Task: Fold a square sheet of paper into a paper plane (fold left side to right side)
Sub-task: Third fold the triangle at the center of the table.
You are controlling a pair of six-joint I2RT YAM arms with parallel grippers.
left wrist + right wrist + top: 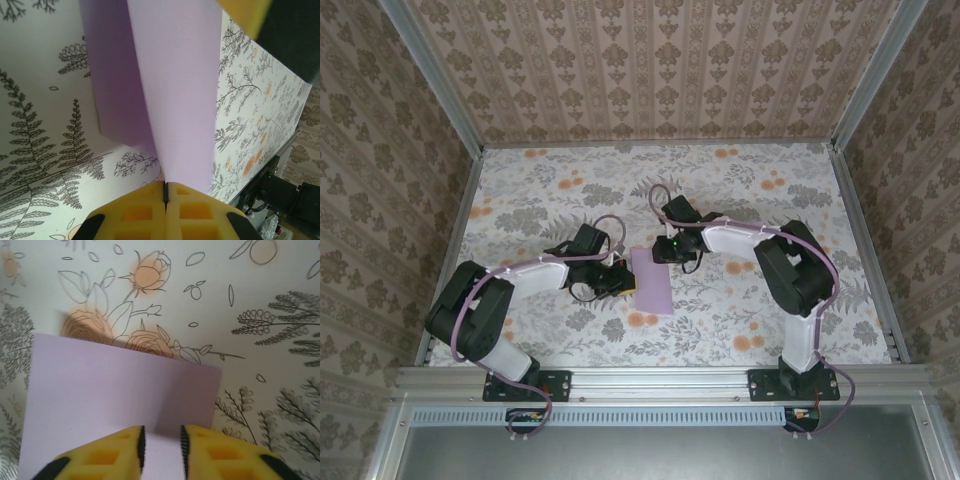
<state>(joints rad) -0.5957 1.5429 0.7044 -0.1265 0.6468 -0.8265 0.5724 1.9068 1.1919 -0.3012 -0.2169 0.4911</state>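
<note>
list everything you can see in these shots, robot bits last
paper: one, pale lilac, folded, mid-table between the arms
table cover: one, white with grey leaves and orange flowers, under everything
wall panels: three, beige patterned, left, back and right of the table
frame rail: one, silver metal, along the near edge
left arm: one, black and white, bolted at the rail
right arm: one, black and white, bolted at the rail
left end effector: one, yellow pads, shut on the paper's edge
right end effector: one, yellow pads, open, over the paper
</note>
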